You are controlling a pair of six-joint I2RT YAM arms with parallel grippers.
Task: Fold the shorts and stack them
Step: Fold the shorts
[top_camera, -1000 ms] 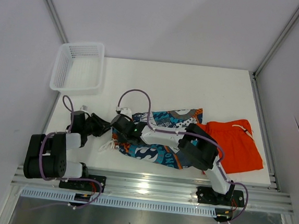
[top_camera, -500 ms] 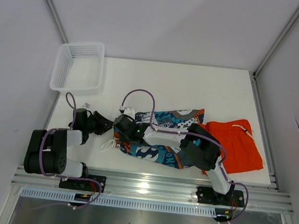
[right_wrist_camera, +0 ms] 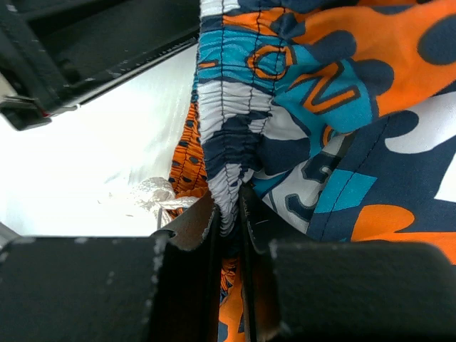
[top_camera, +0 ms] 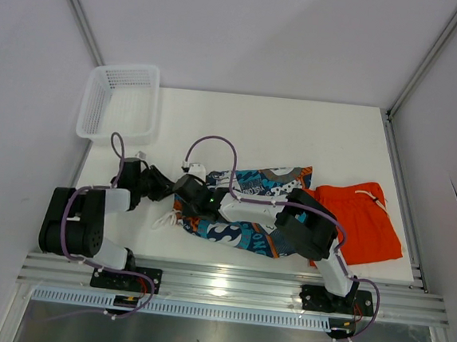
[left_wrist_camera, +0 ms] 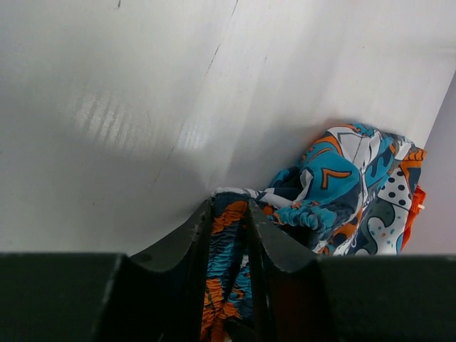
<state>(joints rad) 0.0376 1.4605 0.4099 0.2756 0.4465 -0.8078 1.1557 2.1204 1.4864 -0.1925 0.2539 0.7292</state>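
Observation:
The patterned shorts (top_camera: pixel 235 236) lie bunched at the table's near middle, partly under my right arm. In the left wrist view my left gripper (left_wrist_camera: pixel 229 208) is closing on their gathered waistband (left_wrist_camera: pixel 226 235), and the rest of the patterned shorts (left_wrist_camera: pixel 342 185) trails away behind it. My right gripper (right_wrist_camera: pixel 228 203) is shut on the same waistband (right_wrist_camera: pixel 224 142), right beside the left gripper (top_camera: pixel 165 189) in the top view. A white drawstring (right_wrist_camera: pixel 153 194) hangs loose beside the right gripper (top_camera: pixel 181 201). The plain orange shorts (top_camera: pixel 364 219) lie flat to the right, untouched.
A white mesh basket (top_camera: pixel 118 101) stands at the table's far left corner. Metal frame posts (top_camera: pixel 427 56) rise at the back corners. The table's near edge (top_camera: pixel 229 259) runs just in front of the shorts.
My left arm has swung away from the near edge, carrying its gripper closer to the right gripper. The right jaws have tightened on the waistband. The orange shorts have not moved.

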